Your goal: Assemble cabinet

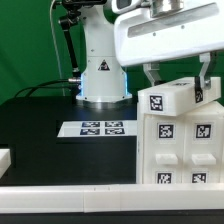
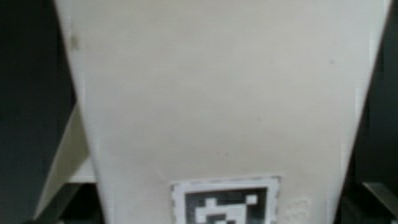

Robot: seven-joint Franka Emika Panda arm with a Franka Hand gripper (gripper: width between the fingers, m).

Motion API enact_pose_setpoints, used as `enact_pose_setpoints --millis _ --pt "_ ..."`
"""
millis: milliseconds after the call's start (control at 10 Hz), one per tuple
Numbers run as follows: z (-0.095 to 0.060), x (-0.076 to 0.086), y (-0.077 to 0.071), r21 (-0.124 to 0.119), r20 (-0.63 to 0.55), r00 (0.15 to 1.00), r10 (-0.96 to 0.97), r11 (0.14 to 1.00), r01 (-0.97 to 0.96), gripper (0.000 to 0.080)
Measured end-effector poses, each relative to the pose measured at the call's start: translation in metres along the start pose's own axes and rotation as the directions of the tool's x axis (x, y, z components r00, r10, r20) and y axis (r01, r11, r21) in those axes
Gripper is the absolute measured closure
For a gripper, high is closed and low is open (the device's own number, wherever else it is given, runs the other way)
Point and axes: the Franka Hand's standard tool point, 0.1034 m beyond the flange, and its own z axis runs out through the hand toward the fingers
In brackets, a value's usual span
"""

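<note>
The tool (image 1: 178,85) reaches down from above onto a white block (image 1: 172,98) that sits across the top of the cabinet (image 1: 180,140). One finger shows on each side of the block, so the fingers straddle it, opened about as wide as the block. The pads press on it, so the block is gripped.

Directly below the tool, the cabinet stands upright on the black counter (image 1: 60,150), its tagged panels facing the exterior view. The block lies slightly skewed on the cabinet's top, which suggests it is being seated or lined up there rather than simply resting.

In the wrist view, a long white panel (image 2: 214,100) fills the space between the fingers, with a marker tag (image 2: 228,205) at the picture's bottom edge. That closeness fits a top-down hold meant to keep the piece square.

The marker board (image 1: 98,128) lies flat on the counter, well apart from the tool, beside the robot's base (image 1: 104,80).
</note>
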Motion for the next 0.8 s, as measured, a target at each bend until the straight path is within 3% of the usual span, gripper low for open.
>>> enact_pose_setpoints --millis 400,700,800 --pt "0.0000 -0.0009 -0.0006 0.006 0.007 0.948 0.317 0.948 -0.317 0.0240" --pt "0.0001 -0.0013 -0.0005 0.006 0.025 0.825 0.564 0.826 -0.564 0.0240" --pt "0.0004 -0.0025 -0.0009 0.001 0.040 0.742 0.670 0.742 -0.670 0.0240"
